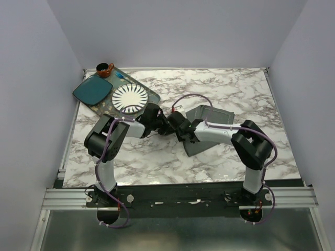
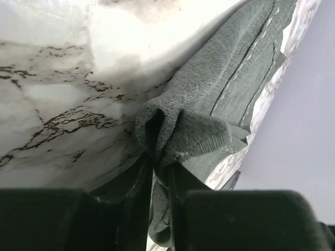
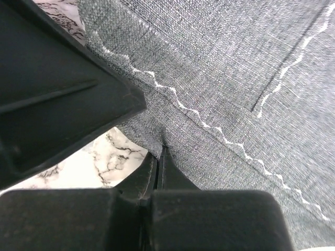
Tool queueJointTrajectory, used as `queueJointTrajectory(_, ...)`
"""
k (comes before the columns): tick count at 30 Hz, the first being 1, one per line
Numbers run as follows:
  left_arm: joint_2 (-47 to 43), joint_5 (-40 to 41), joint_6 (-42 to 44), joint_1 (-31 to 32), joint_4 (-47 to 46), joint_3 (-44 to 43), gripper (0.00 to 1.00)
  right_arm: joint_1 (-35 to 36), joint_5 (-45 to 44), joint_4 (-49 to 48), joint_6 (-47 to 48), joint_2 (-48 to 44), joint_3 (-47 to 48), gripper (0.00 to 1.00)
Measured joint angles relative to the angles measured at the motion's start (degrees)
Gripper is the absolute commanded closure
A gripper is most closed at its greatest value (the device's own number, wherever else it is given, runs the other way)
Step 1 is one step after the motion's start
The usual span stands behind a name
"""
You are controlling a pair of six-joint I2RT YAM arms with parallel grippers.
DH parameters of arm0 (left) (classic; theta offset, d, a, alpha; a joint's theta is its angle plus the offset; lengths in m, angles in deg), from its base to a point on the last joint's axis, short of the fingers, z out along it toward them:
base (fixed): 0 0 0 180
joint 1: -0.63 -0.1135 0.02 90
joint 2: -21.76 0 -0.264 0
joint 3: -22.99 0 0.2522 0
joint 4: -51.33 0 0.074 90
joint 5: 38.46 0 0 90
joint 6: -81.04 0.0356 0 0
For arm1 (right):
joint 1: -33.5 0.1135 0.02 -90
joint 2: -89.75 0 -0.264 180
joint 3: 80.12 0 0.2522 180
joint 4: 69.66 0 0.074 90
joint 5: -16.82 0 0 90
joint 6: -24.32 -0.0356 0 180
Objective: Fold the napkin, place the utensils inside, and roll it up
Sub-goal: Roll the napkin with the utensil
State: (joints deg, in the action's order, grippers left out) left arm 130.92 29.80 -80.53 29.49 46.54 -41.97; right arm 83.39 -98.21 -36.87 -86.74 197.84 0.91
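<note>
Pinching the napkin (image 1: pixel 220 116) from two sides, I am working with both arms meeting at the centre of the top view. My left gripper (image 2: pixel 159 172) is holding a bunched fold of the dark grey cloth. In the left wrist view that fold is standing up off the table (image 1: pixel 235 89) just above my fingers (image 2: pixel 137 180), which are sitting slightly apart with the cloth squeezed between them. My right gripper (image 3: pixel 158 164) is clamped tight. In the right wrist view its two fingers are pressing together at lower centre, and the napkin's white wavy stitching is running diagonally past the tip.

The napkin itself is lying on the marble table, right of centre in the top view. It is spreading from my grippers toward the right, partly under my right arm. In the left wrist view it is stretching away to the upper right of the frame.

A grey tray (image 1: pixel 153 97) is sitting in the upper left of the top view. It is carrying a white ribbed plate (image 1: pixel 130 98) and a teal plate (image 1: pixel 91 90), and a small brown cup (image 1: pixel 104 69) is standing at its far corner.
</note>
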Motion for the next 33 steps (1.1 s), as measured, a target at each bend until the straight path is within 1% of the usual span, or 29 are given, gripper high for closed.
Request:
queueJointTrajectory(2, -0.5, 0.1, 2.7, 0.0, 2.2, -0.9, 0.55, -1.6, 3.7, -1.0, 0.4, -1.1, -1.0, 1.0)
queueJointTrajectory(4, -1.8, 0.4, 6.3, -0.1, 4.9, -2.4, 0.53, -4.1, 9.6, -2.8, 0.8, -2.4, -2.6, 0.99)
queueJointTrajectory(6, -3.7, 0.9, 9.1, -0.2, 6.6, -3.5, 0.52, -8.1, 18.7, -5.6, 0.6, -4.1, -5.0, 1.0)
queueJointTrajectory(8, -6.7, 1.6, 12.3, -0.3, 8.1, -4.4, 0.52, -12.1, 25.5, -7.8, 0.3, -4.8, -6.9, 0.99)
queueJointTrajectory(10, -10.0, 2.3, 15.6, -0.3, 9.0, -5.0, 0.52, -16.1, 34.0, -10.1, -0.3, -5.0, -8.4, 0.99)
queueJointTrajectory(12, -12.1, 2.6, 17.6, -0.3, 9.4, -5.4, 0.52, -19.5, 41.6, -12.3, -0.9, -5.0, -10.0, 1.0)
queueJointTrajectory(13, -13.0, 2.8, 18.4, -0.3, 9.6, -5.5, 0.52, -20.1, 43.3, -12.7, -1.0, -4.9, -10.3, 0.99)
queueJointTrajectory(14, -13.5, 2.9, 19.1, -0.3, 9.7, -5.5, 0.52, -21.9, 46.9, -13.9, -1.5, -4.8, -11.3, 0.99)
queueJointTrajectory(16, -14.3, 3.1, 20.5, -0.1, 10.2, -5.5, 0.56, -23.6, 51.3, -15.1, -2.2, -4.4, -12.2, 0.99)
queueJointTrajectory(17, -14.3, 3.2, 21.1, 0.2, 10.4, -5.4, 0.62, -25.0, 54.5, -16.2, -2.8, -3.9, -12.9, 0.99)
queueJointTrajectory(20, -14.3, 3.1, 21.4, 1.0, 9.8, -3.6, 0.67, -27.1, 60.0, -18.5, -4.1, -2.6, -13.8, 0.99)
queueJointTrajectory(24, -13.3, 2.6, 20.4, 1.9, 8.0, -0.9, 0.67, -29.5, 66.2, -22.1, -6.0, -0.3, -14.8, 0.99)
queueJointTrajectory(28, -10.8, 2.6, 19.2, 3.2, 6.3, -0.6, 0.67, -31.4, 69.2, -24.2, -7.4, 0.8, -15.8, 0.99)
queueJointTrajectory(30, -9.4, 2.4, 18.3, 4.0, 5.0, -0.7, 0.6, -31.7, 69.9, -24.4, -7.6, 1.1, -15.8, 0.99)
queueJointTrajectory(31, -8.6, 2.2, 17.7, 4.4, 4.4, -0.7, 0.55, -31.8, 70.0, -24.4, -7.5, 1.2, -15.8, 0.99)
queueJointTrajectory(32, -8.0, 2.0, 17.0, 4.7, 4.0, -0.7, 0.4, -31.8, 70.0, -24.4, -7.5, 1.2, -15.8, 1.0)
queueJointTrajectory(33, -7.6, 1.9, 16.5, 5.0, 3.7, -0.7, 0.34, -31.8, 70.0, -24.4, -7.5, 1.2, -15.8, 1.0)
